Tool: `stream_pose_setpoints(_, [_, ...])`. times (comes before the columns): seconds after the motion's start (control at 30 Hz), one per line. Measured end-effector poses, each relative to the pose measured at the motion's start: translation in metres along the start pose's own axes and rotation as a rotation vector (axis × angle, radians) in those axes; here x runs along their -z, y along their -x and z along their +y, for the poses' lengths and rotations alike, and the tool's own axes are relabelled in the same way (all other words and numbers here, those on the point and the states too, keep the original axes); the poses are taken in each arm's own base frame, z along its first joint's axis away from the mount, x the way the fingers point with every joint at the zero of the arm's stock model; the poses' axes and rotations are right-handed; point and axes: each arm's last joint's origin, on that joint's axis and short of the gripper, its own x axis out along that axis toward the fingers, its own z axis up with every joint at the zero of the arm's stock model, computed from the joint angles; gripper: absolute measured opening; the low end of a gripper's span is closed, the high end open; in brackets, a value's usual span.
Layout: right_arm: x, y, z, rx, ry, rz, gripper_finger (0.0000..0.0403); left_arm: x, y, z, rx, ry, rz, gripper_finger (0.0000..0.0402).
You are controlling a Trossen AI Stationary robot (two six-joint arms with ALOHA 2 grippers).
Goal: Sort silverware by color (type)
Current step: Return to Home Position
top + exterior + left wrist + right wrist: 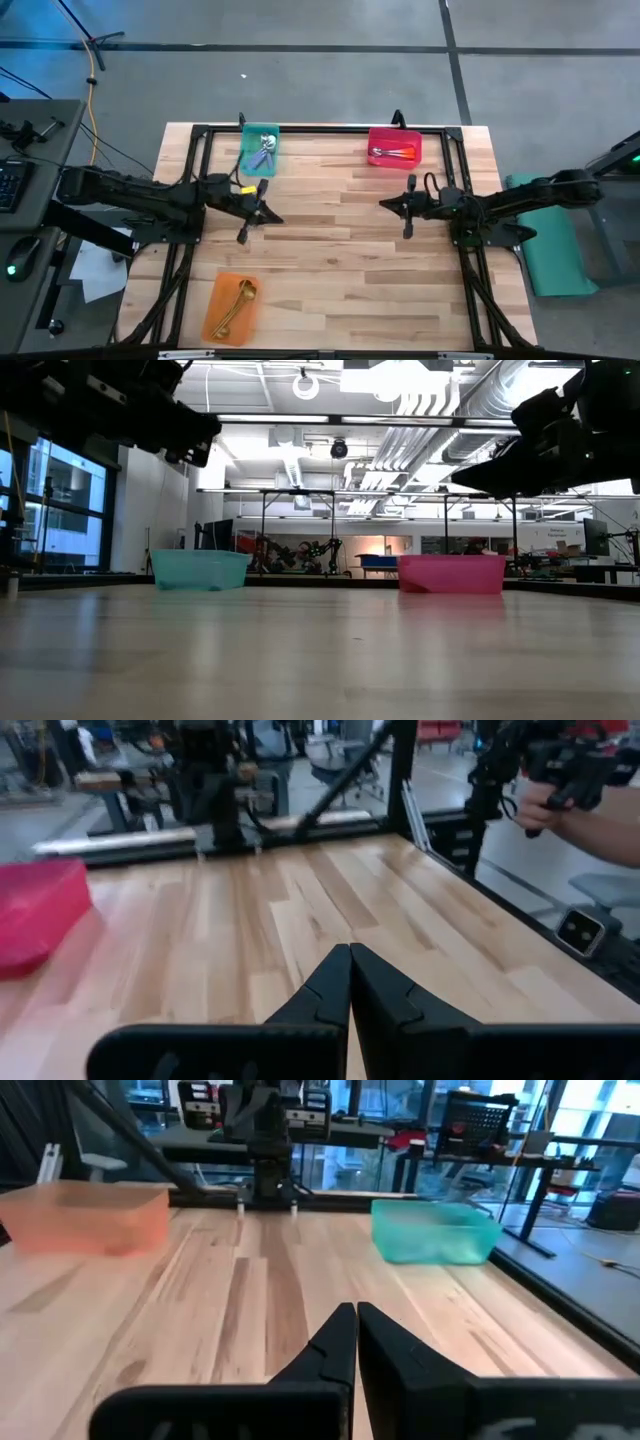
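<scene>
Spoons (pixel 238 303), slim and gold, lie in the orange plastic bin (pixel 218 325) on the planked table (pixel 330 265), left gripper (pixel 272 216) and right gripper (pixel 386 204) pinched closed.

1. From above, the wooden table (pixel 340 250) is lit bright and evenly.
2. In the low view, ceiling lamps (pixel 300 419) shine toward the camera, so my left arm (pixel 100 405) and right arm (pixel 560 440) are black silhouettes; the table top has pale glare.
3. My left gripper (pixel 350 950) and right gripper (pixel 357 1310) look flat black against bright wood.
</scene>
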Motion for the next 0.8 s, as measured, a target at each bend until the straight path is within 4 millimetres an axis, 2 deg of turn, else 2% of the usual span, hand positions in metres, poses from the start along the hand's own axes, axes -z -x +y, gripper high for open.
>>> stream_pose_setpoints(0.4, [-0.008, 0.017, -0.005, 0.072, 0.059, 0.006, 0.0000, 0.013, 0.030, 0.014, -0.116, -0.009, -0.055, 0.0000])
stream_pose_setpoints(0.8, [-0.018, 0.028, -0.009, 0.131, 0.074, -0.074, 0.0000, 0.027, 0.058, 0.007, -0.205, 0.006, -0.164, 0.0000])
